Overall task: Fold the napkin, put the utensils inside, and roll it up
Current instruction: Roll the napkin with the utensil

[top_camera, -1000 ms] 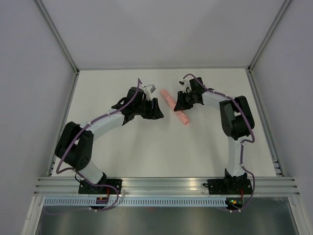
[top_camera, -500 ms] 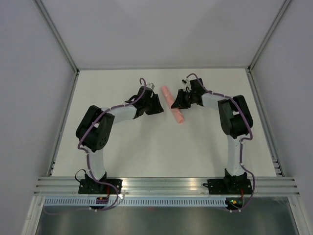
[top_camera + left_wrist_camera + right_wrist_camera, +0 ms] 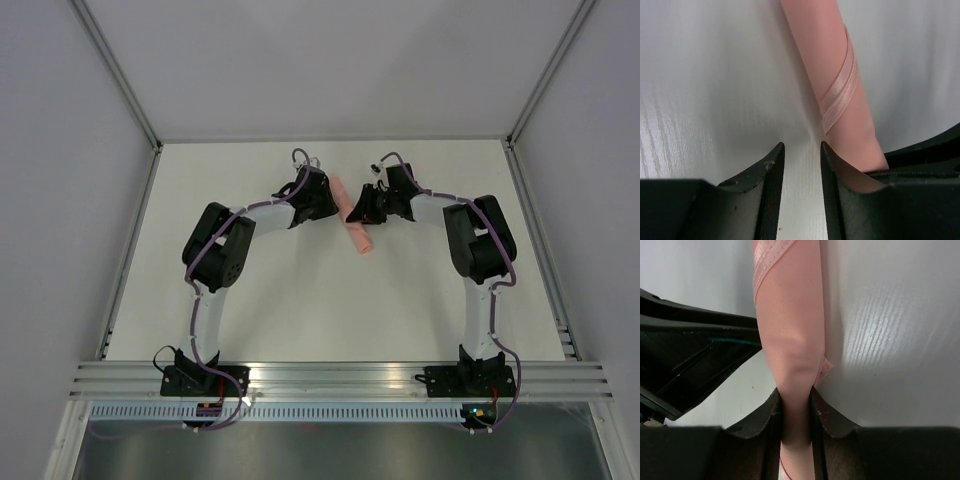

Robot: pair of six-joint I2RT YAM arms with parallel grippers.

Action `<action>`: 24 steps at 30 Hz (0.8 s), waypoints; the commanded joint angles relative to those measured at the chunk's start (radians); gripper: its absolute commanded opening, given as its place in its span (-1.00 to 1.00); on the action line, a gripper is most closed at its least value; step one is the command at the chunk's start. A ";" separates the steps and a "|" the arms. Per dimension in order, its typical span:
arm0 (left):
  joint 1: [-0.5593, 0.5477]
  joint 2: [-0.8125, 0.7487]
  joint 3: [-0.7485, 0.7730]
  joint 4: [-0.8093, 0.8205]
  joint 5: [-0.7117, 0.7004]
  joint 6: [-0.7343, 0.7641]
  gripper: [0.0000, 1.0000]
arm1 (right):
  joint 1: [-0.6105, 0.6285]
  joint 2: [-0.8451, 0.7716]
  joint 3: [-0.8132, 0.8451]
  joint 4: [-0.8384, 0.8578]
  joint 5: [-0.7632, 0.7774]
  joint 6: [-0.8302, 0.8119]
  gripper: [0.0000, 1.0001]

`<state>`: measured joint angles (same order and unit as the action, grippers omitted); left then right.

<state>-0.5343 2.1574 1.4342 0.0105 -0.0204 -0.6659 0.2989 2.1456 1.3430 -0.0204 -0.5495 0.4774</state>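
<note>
The napkin (image 3: 361, 238) is a tight salmon-pink roll lying at the back middle of the table. My right gripper (image 3: 350, 213) is shut on the roll near its middle; in the right wrist view both fingers press the cloth (image 3: 790, 315) at the grip (image 3: 796, 392). My left gripper (image 3: 331, 204) sits close on the roll's left side. In the left wrist view its jaws (image 3: 801, 150) stand open over bare table, and the roll (image 3: 835, 65) runs past the outside of the right finger (image 3: 840, 180). The utensils are hidden.
The white table (image 3: 300, 300) is walled by metal rails left, right and front. The two gripper heads are very close together at the roll; the left one shows as a black body (image 3: 685, 355) in the right wrist view.
The left arm has swung in toward the roll and its jaws have narrowed. The roll's near end has swung left. The right gripper has kept its grip.
</note>
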 commanded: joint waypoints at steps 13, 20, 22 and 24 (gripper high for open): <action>-0.003 0.093 0.157 -0.107 -0.016 0.014 -0.21 | 0.036 0.019 -0.001 -0.130 -0.035 0.012 -0.15; -0.004 0.104 0.166 -0.119 -0.007 0.015 -0.21 | 0.037 0.004 0.021 -0.156 -0.046 -0.002 -0.11; -0.004 0.104 0.166 -0.119 -0.004 0.015 -0.21 | 0.037 -0.001 0.025 -0.161 -0.046 -0.006 -0.10; -0.004 0.102 0.166 -0.121 -0.004 0.017 -0.21 | 0.036 -0.004 0.033 -0.174 -0.046 -0.013 -0.09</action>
<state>-0.5343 2.2318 1.5738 -0.0738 -0.0319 -0.6651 0.3225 2.1456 1.3643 -0.0822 -0.6132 0.4732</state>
